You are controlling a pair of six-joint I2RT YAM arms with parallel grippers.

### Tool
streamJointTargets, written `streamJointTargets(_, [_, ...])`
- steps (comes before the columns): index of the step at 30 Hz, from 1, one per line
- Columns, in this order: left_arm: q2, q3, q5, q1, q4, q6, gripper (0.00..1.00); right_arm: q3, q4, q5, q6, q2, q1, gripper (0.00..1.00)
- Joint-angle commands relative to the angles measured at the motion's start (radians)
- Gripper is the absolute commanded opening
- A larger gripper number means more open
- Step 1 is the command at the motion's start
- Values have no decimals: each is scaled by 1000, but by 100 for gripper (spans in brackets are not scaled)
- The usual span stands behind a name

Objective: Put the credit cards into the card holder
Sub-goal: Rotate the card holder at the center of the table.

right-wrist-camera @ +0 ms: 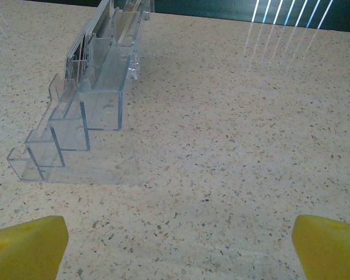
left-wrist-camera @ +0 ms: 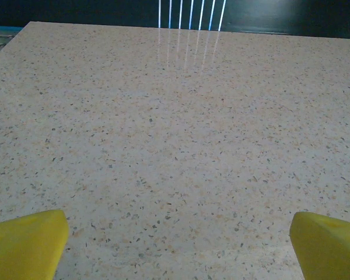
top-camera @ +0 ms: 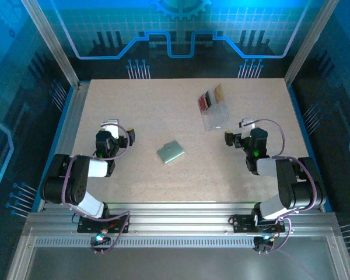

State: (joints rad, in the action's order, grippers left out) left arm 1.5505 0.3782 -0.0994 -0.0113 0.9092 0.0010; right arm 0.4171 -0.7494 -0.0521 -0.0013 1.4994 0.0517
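Roughly midway between the two parted jaws: card holder (top-camera: 171, 152).

Far end of the clear stand (right-wrist-camera: 96, 87) runs off the right wrist view's top edge, and the credit cards (right-wrist-camera: 81, 44) in it show edge-on, so colours and count? Can't tell.

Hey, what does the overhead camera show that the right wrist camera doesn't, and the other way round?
Overhead: the grey-green card holder lying flat mid-table, and the red, dark and tan faces of the credit cards. Right wrist: the right gripper open, its yellow fingertips wide apart, plus a close look at the empty lower steps of the clear stepped stand. Both: that stand with the cards at its far end, seen edge-on from the wrist, and the speckled table.
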Motion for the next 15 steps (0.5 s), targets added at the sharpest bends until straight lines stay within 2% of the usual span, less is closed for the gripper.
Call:
streamJointTargets(1, [-4, 10, 9, -3, 0, 11, 99, 17, -2, -14, -9, 5, 13, 100])
streamJointTargets(15, [-5, 8, 4, -7, 2, 13, 99, 17, -2, -15, -8, 5, 13, 100])
